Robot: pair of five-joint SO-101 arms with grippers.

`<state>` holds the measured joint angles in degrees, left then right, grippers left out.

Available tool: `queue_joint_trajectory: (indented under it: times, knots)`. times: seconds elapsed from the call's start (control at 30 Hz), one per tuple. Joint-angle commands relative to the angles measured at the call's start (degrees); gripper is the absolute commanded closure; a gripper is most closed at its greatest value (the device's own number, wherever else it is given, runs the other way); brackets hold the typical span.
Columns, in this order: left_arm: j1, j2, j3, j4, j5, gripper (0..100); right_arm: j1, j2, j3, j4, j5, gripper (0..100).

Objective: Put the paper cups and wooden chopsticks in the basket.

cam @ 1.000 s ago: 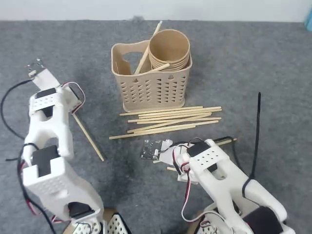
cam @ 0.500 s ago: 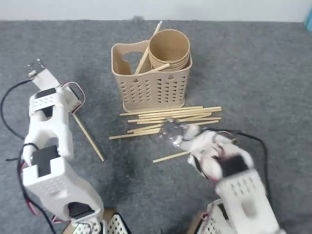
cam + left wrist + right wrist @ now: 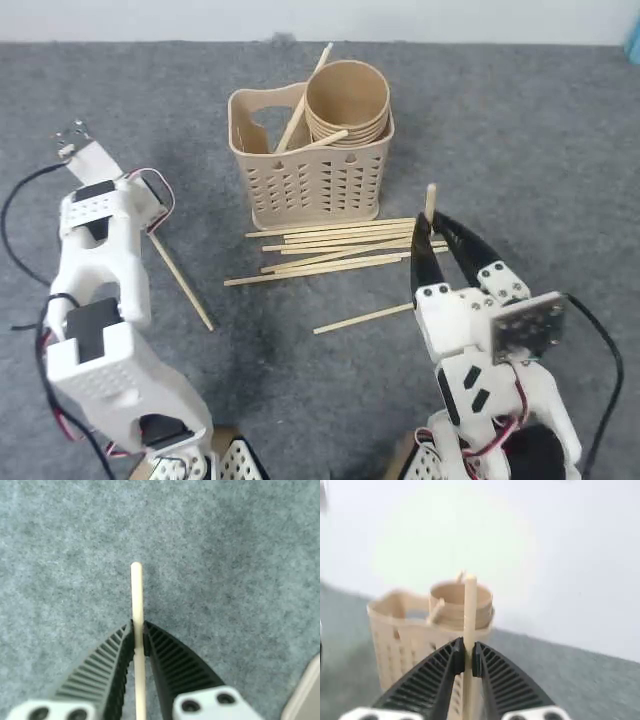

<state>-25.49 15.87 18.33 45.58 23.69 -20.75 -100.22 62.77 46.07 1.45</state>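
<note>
— Wooden things first: where are the chopsticks seen?

— A loose pile of chopsticks (image 3: 350,245) is spread on the grey desk (image 3: 520,130), just in front of the basket (image 3: 312,175). One stray chopstick (image 3: 362,318) is found apart from the pile, on the side nearer the arms. Two more sticks (image 3: 298,118) are leant inside the basket, beside the paper cups (image 3: 347,98).

— And how are the cups placed?

— They are nested into one stack and stood upright in the basket's compartment on the right in the high view. The leaning sticks are kept in the other compartment, one of them propped against the stack.

— What is noted of the right tool?

— The right tool (image 3: 433,240) is clamped on an upright chopstick (image 3: 431,198), held above the pile's far end. In the right wrist view the jaws are pressed to the stick from both sides, and the basket and cups are seen behind it.

— And the left tool?

— The left tool (image 3: 137,626) is likewise closed, a slanted chopstick (image 3: 136,592) being pinched between its jaws over the grey surface. In the high view that stick is seen beside the left arm (image 3: 95,260), well apart from the basket. Whether it is resting on the desk cannot be told.
</note>
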Motion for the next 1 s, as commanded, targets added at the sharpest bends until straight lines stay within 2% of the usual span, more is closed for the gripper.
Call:
queue_joint_trajectory:
  times: [0.0,0.2,0.33,0.6,0.77,0.97]
  knots:
    - [0.6,-0.5,-2.3,0.0,0.2,99,0.7,-0.7,-3.2,-7.1,-7.5,98.7]
    - [0.6,-0.5,-2.3,0.0,0.2,99,0.7,-0.3,-3.1,-20.5,-17.2,98.6]
    - [0.6,-0.5,-2.3,0.0,0.2,99,0.4,2.2,-1.8,-35.1,-19.9,98.5]
    - [0.5,-0.5,-2.3,0.0,0.2,99,0.2,26.9,-5.8,-61.1,-19.9,98.5]
    - [0.5,-0.5,-2.4,0.0,0.2,99,-2.2,43.5,-15.4,-66.9,-19.8,98.5]
    - [0.5,-0.5,-2.5,0.0,0.2,99,-4.3,58.3,-25.1,-66.8,-19.8,98.5]
